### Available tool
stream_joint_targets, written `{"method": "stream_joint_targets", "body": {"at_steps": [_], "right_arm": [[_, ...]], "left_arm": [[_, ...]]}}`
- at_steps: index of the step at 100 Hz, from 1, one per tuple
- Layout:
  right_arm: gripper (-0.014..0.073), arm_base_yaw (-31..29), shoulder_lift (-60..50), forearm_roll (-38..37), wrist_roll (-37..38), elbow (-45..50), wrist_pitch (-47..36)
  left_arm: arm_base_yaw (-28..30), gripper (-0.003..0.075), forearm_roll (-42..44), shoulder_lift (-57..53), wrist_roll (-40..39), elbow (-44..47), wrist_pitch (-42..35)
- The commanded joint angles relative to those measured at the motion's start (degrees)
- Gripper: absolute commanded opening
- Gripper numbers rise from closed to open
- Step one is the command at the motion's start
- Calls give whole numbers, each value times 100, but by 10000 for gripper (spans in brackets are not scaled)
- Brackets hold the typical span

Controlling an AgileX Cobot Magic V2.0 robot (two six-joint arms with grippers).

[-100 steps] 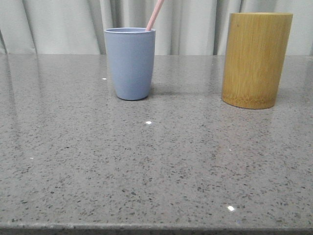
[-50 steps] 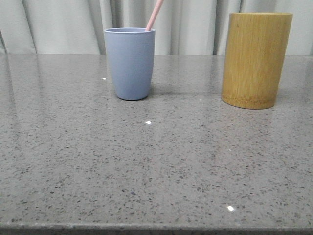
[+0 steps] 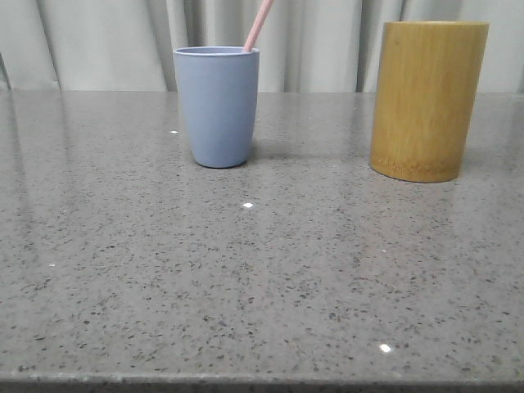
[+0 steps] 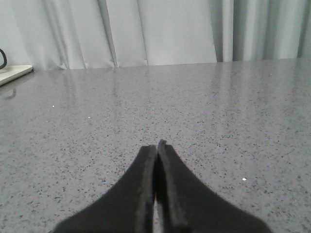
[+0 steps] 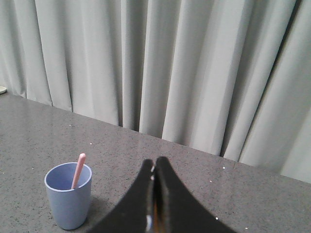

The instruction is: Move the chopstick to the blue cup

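Note:
The pale blue cup (image 3: 218, 106) stands upright on the grey speckled table at the back left of centre. A thin pink chopstick (image 3: 259, 24) leans inside it, its upper end poking above the rim toward the right. In the right wrist view the same blue cup (image 5: 68, 196) holds the chopstick (image 5: 78, 171), and my right gripper (image 5: 154, 163) hovers apart from it, shut with nothing between its fingers. My left gripper (image 4: 156, 146) is shut too, empty, low over bare tabletop.
A taller yellow-brown bamboo cylinder (image 3: 428, 100) stands at the back right. Grey curtains hang behind the table (image 3: 262, 270). A pale flat object (image 4: 12, 74) lies at the table's far edge in the left wrist view.

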Motion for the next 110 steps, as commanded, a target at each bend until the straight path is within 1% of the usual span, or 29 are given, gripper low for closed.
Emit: {"method": "stream_joint_targets", "body": {"at_steps": [1,12,27,110], "right_arm": [[-69,-31,10,-19,-44,-143,-419],[-69,-31,10,-19,-44,-143,-407],[-69,-31,10,-19,-44,-143,-407],[-69,-31,10,-19,-44,-143,-451]], "left_arm": [[-128,-19,68,-197,-119,52,-274],[-216,-19,68,-197,-119,52,-102],[-227,-19,68,-197,-119,52,-213],[-227,-19,68,-197,-119,52,-178]]}}
